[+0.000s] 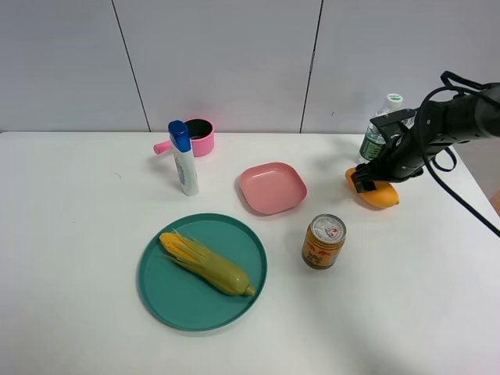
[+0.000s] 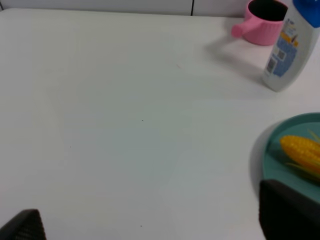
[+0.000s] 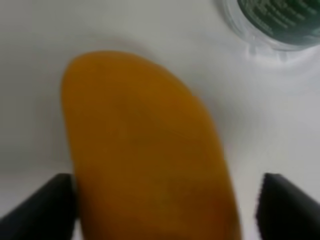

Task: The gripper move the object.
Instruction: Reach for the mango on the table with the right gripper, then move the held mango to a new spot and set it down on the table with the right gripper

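The orange-yellow mango (image 1: 380,195) lies on the white table at the right, just in front of a green bottle. My right gripper (image 1: 367,181) is low over its left end and closing. In the right wrist view the mango (image 3: 145,150) fills the space between the two black fingertips (image 3: 47,210) of the right gripper (image 3: 167,207); the left tip is close to it and a gap shows at the other. My left gripper (image 2: 157,222) is open and empty over bare table, and is out of the high view.
A green bottle (image 1: 378,129) stands right behind the mango. A drink can (image 1: 323,241), a pink plate (image 1: 272,187), a teal plate (image 1: 160,301) with a corn cob (image 1: 207,263), a white lotion bottle (image 1: 183,158) and a pink cup (image 1: 197,137) stand to the left.
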Available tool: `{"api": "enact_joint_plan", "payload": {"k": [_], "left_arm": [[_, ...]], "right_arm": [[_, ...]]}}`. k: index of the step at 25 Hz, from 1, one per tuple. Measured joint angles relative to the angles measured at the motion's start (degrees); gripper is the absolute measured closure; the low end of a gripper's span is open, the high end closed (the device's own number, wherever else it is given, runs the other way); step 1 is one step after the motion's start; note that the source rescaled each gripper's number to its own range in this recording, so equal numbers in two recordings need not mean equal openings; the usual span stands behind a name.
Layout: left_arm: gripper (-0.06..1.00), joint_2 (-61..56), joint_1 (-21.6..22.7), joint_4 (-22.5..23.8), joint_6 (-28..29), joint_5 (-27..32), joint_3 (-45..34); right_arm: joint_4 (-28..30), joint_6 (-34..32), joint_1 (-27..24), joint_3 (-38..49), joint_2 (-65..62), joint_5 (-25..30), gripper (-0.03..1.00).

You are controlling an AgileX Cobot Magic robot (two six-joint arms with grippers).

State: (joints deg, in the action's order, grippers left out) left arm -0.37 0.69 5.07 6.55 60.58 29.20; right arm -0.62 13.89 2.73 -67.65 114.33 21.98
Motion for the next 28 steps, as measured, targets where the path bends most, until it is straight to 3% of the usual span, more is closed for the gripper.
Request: {"api": "enact_joint_plan", "payload": {"k": [1,9,13,20,28], "left_arm": [[-0.06,0.0,0.0,0.0,0.0,0.0,0.0],[-0.06,0.0,0.0,0.0,0.0,0.0,0.0],[-0.06,0.0,0.0,0.0,0.0,0.0,0.0],[-0.06,0.0,0.0,0.0,0.0,0.0,0.0],[-0.06,0.0,0.0,0.0,0.0,0.0,0.0]], "right_arm": [[-0.1,0.0,0.0,0.0,0.0,0.0,0.97],[-0.1,0.0,0.3,-0.1,-1.0,4.0,0.96],[-0.1,0.0,3.2,0.0,-6.0,6.7,0.96],[-0.7,-1.3,17.0,-3.3,-17.1,8.4,0.96],[-4.8,-3.2,32.4,-23.8,-11.5,15.0,0.96]]}}
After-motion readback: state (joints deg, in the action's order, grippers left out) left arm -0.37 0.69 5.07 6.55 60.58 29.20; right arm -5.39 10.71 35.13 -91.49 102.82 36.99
